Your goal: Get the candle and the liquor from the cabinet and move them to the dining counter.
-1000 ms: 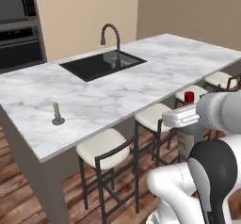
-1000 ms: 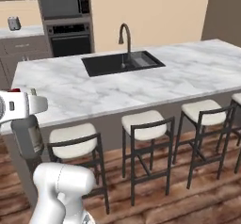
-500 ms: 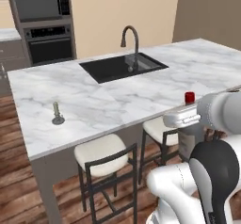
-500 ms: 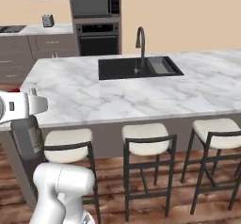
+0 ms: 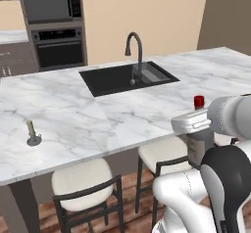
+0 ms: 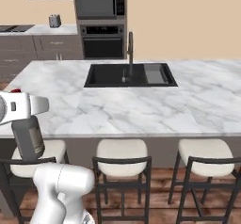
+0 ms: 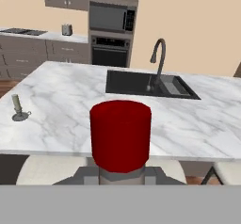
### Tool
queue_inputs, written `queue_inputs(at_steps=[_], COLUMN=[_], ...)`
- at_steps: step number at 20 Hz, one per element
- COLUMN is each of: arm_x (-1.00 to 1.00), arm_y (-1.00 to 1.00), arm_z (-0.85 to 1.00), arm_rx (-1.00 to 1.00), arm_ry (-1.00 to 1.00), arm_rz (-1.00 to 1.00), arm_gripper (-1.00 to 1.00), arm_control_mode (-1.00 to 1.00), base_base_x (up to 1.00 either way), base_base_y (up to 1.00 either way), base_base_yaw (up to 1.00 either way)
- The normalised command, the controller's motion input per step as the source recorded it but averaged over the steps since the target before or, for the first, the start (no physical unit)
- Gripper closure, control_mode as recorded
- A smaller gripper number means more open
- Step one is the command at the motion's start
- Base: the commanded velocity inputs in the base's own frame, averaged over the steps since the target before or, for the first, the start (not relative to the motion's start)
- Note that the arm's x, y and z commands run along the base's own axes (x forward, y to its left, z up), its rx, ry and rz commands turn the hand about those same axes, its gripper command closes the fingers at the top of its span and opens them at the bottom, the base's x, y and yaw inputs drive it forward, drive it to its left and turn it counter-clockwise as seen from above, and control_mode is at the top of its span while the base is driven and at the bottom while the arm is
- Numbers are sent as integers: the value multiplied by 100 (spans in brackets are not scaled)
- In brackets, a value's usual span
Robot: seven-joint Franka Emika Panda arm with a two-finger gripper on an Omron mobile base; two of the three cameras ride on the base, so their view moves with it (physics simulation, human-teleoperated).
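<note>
A robot arm's pincer (image 5: 196,129) pinches a red-capped bottle (image 5: 200,140) upright by its neck, just off the near edge of the marble table (image 5: 122,109), above the cushioned stools (image 5: 82,184). A candle (image 5: 32,132) in its holder stands on the table's left end, well apart from the black sink (image 5: 128,78).

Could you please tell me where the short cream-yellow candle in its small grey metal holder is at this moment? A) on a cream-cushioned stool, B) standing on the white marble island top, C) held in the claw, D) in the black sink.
B: the short cream-yellow candle in its small grey metal holder stands upright on the white marble island top, well to the side of the black sink.
</note>
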Motion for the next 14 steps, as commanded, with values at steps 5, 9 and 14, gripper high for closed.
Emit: queue_inputs(at_steps=[5,9,14], arm_x=[0,0,0], arm_y=[0,0,0], arm_z=[0,0,0], arm_rx=[0,0,0], arm_ry=[0,0,0], arm_rz=[0,0,0], arm_gripper=[100,100,100], arm_control_mode=[100,100,100], base_base_x=[65,62,7], base_base_y=[-33,-1,1], base_base_yaw=[17,10,0])
